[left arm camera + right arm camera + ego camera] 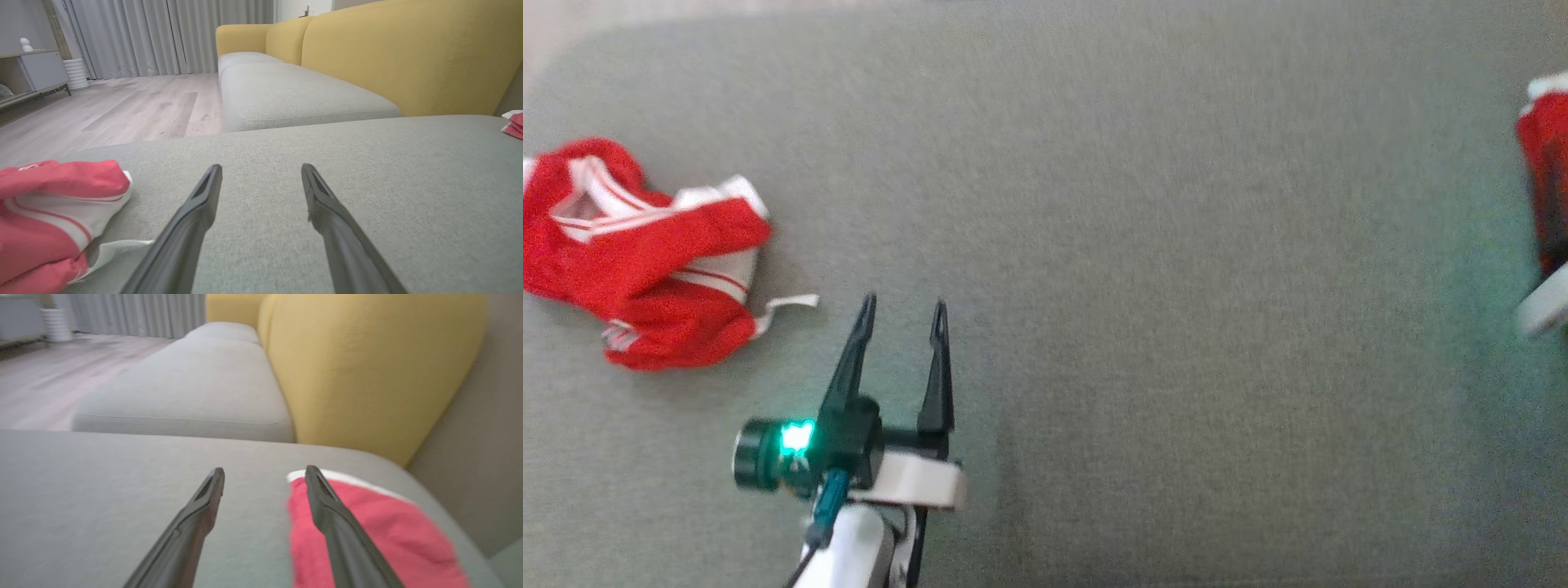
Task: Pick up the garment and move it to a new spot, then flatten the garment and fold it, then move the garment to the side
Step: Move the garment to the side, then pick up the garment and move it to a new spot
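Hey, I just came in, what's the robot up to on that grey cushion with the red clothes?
A two-armed robot is handling clothes on a grey cushion near a yellow sofa. Its left jaws stand open and empty, just right of a crumpled red and white garment that is not yet flattened. Its right jaws are open too, one finger over a second red garment lying at the cushion's right edge. Neither arm holds anything.
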Available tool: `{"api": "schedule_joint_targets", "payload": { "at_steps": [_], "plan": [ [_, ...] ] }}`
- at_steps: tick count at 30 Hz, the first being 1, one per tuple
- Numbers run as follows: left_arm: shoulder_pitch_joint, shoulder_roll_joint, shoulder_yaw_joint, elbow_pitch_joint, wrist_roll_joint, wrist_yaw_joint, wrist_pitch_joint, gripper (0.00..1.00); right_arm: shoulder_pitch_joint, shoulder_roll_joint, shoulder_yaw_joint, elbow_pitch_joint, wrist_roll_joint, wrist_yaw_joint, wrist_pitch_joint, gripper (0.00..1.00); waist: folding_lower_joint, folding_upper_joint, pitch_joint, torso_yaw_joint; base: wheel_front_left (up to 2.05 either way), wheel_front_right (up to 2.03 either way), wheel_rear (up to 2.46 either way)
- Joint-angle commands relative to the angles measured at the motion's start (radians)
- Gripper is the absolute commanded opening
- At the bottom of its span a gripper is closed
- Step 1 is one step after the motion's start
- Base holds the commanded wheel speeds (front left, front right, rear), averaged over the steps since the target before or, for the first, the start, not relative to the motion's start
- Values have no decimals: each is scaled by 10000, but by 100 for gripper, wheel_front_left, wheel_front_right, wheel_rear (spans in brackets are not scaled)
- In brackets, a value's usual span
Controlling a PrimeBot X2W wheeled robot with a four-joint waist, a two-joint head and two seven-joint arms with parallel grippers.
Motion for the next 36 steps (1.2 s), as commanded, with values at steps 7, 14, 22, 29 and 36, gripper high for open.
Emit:
{"api": "schedule_joint_targets", "payload": {
  "at_steps": [7,14,22,29,36],
  "plan": [
    [809,-9,605,-86,-417,-13,-51,100,3557,2229,-817,-3143,-889,-7,-107,100,2,0,-2579,907,0,0,0],
    [1275,-11,1008,105,-443,-123,-51,100,5829,3960,-1583,-5240,-2378,-7,-108,100,2,0,-3202,1034,0,0,0],
    [1709,-13,1305,98,-298,-216,-51,100,6768,4451,-1509,-5554,-2603,-7,-108,100,2,0,-3450,984,0,0,0],
    [1900,-13,1362,21,-144,-238,-51,100,7073,4589,-1511,-5575,-2597,-7,-108,100,2,0,-3493,1022,0,0,0],
    [1835,-14,1381,-32,-60,-265,-51,100,7125,4632,-1557,-5540,-2565,-7,-108,100,2,0,-3466,1137,0,0,0]
  ]
}}
